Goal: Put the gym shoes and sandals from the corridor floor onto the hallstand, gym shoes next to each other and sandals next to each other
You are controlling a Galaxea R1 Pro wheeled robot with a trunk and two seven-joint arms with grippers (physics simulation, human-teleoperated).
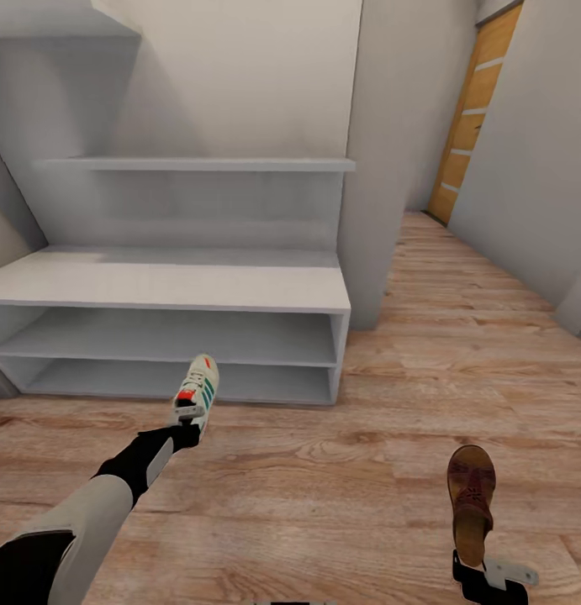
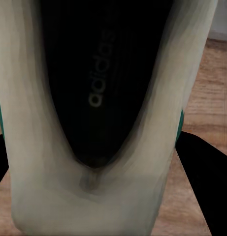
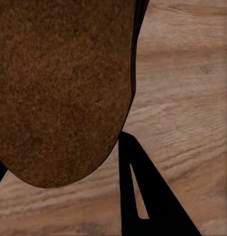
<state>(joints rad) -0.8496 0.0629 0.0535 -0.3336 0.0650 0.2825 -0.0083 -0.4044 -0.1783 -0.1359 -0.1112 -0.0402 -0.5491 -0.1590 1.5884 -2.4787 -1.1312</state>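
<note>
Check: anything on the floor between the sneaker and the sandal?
Nothing: in the head view, only bare wood floor runs between the sneaker in the left gripper and the sandal in the right gripper.

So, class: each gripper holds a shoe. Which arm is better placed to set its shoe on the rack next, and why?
Left. The left gripper holds a gym shoe right before the hallstand. The right gripper holds a sandal farther back over the floor.

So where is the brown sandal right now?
In the head view the sandal is low on the right, held at its heel by the right gripper over the wooden floor.
</note>
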